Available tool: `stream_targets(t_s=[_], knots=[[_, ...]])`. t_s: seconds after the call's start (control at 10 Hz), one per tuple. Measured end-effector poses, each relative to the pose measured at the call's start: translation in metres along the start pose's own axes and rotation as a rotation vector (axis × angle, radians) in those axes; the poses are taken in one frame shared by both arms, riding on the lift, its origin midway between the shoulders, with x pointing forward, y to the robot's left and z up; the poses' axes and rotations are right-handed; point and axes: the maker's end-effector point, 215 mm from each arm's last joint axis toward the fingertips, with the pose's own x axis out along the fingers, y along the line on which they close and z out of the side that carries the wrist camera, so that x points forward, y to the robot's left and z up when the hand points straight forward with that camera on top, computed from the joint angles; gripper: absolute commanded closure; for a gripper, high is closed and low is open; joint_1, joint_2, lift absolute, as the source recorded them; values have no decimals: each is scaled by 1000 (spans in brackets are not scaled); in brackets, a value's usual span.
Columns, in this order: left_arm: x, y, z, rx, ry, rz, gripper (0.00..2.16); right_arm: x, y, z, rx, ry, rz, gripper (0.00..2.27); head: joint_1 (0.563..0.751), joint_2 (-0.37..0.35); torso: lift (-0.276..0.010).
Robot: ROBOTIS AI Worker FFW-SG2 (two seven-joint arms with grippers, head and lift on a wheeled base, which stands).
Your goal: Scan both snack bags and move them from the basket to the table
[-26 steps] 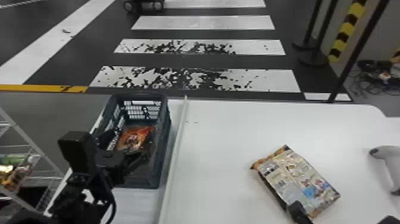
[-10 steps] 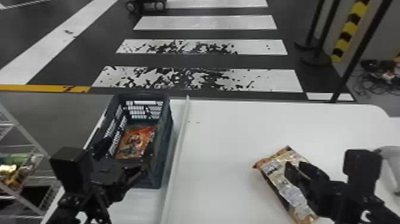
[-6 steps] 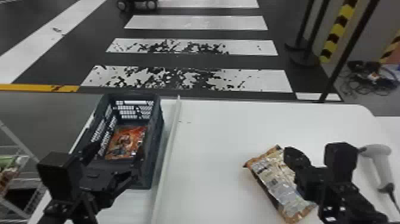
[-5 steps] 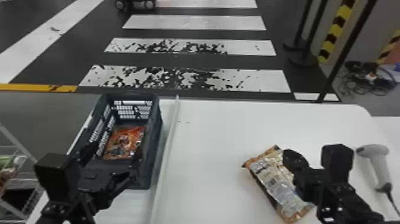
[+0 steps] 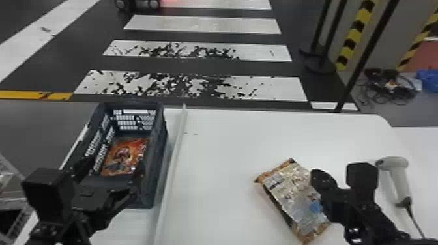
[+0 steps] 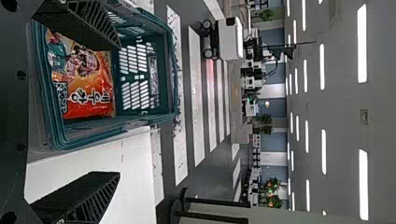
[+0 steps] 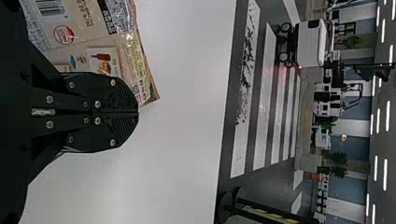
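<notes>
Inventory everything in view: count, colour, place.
basket: 1, blue-green, left
orange snack bag: 1, orange, in basket
beige snack bag: 1, beige, table right
scanner: 1, light grey, far right
table: 1, white, foreground
strip: 1, pale, beside basket
rack: 1, grey, left edge
posts: 3, black, beyond table
crosswalk: 1, white-striped, floor
wheeled machine: 1, white, far floor
cables: tangle, black, floor right
left gripper: 1, black, at basket, fingers apart
right gripper: 1, black, beside beige snack bag, fingers together

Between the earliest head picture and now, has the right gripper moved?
Yes. In the head view, the right gripper has moved forward, now nearer the far edge of the table.
</notes>
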Motion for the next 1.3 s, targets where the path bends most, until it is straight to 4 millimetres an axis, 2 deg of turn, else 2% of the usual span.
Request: stream_targets(t_s=[0.2,0.5,0.8,1.1,1.3], knots=[[3,0,-3,-2,4,-6,26,0,-24,-4,1,2,-42,2246,695,-49,-98],[7,-1,-3,-1,4,-13,26,1,-43,-13,-2,22,-76,2246,695,-82,-98],[8,1,-2,-6,2,-14,26,-4,-51,-36,-6,58,-90,2246,695,-93,-98],[9,-2,-2,-14,0,-19,26,-16,-62,-52,-8,67,-105,2246,695,-114,-98],[9,-4,-2,-16,0,-23,26,-26,-61,-63,1,66,-103,2246,695,-124,-98]])
